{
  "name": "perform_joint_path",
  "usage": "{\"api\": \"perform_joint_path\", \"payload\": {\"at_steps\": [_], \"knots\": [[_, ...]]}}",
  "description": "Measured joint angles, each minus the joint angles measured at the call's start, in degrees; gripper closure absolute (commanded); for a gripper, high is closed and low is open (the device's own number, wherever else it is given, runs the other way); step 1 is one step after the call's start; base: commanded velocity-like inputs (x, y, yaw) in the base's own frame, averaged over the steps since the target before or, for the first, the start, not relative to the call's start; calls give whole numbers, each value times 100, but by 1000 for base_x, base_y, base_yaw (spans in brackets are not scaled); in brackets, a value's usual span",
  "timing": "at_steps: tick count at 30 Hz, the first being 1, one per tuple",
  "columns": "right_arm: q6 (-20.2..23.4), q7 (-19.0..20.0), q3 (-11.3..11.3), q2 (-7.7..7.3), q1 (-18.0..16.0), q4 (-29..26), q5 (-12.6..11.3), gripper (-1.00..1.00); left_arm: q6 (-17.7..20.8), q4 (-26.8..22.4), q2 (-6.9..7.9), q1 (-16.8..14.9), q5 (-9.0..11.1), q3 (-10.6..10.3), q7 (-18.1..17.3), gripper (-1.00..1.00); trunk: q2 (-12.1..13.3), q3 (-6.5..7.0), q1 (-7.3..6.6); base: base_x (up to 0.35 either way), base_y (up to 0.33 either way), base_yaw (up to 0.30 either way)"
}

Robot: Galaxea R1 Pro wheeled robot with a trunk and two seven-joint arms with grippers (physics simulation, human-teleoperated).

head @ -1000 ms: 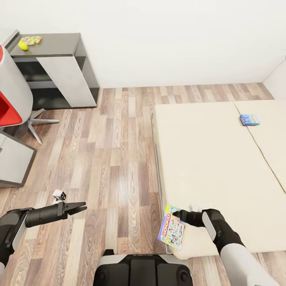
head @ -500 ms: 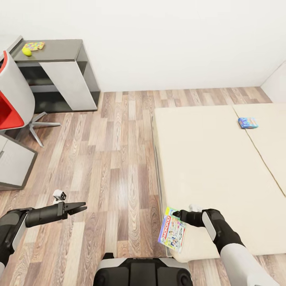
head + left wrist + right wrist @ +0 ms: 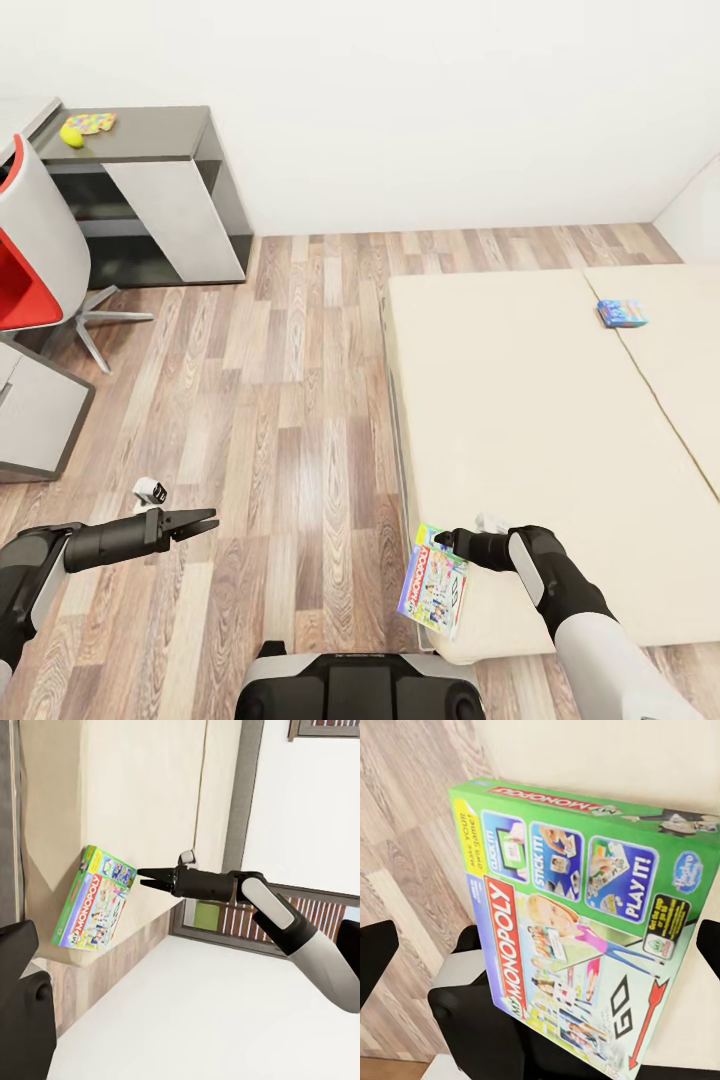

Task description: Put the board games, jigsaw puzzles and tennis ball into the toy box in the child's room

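Observation:
My right gripper point(image 3: 440, 543) is open beside the green Monopoly board game point(image 3: 432, 590), which lies on the near corner of the cream bed point(image 3: 520, 400). The left wrist view shows this gripper point(image 3: 142, 875) open next to the box point(image 3: 94, 904). The box face point(image 3: 577, 915) fills the right wrist view. A blue board game point(image 3: 622, 313) lies far out on the bed. On the dark table point(image 3: 150, 130) at the back left sit a bright jigsaw puzzle point(image 3: 90, 123) and the tennis ball point(image 3: 70, 133). My left gripper point(image 3: 208, 520) hovers open over the floor. The toy box is out of view.
A red and white swivel chair point(image 3: 30, 260) stands at the left, with a grey cabinet point(image 3: 35, 410) below it. A small white object point(image 3: 150, 490) lies on the plank floor near my left arm. Open floor runs between the bed and the table.
The whole picture has slid downward, so the camera has moved: table, wall and bed sit lower. Both arms keep the same pose.

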Motion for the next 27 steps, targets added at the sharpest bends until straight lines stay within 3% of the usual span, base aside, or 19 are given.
{"api": "perform_joint_path", "payload": {"at_steps": [14, 21, 27], "knots": [[145, 46, -51, -7, -6, -237, -32, -100, 0, 0, 0, 0, 0, 0, 0, -100, 0, 0, 0, 0, 0, 0], [570, 14, -59, -12, -6, -736, -8, -100, 0, 0, 0, 0, 0, 0, 0, -100, 0, 0, 0, 0, 0, 0], [1013, 7, -64, -17, -6, -837, -7, -100, 0, 0, 0, 0, 0, 0, 0, -100, 0, 0, 0, 0, 0, 0]]}}
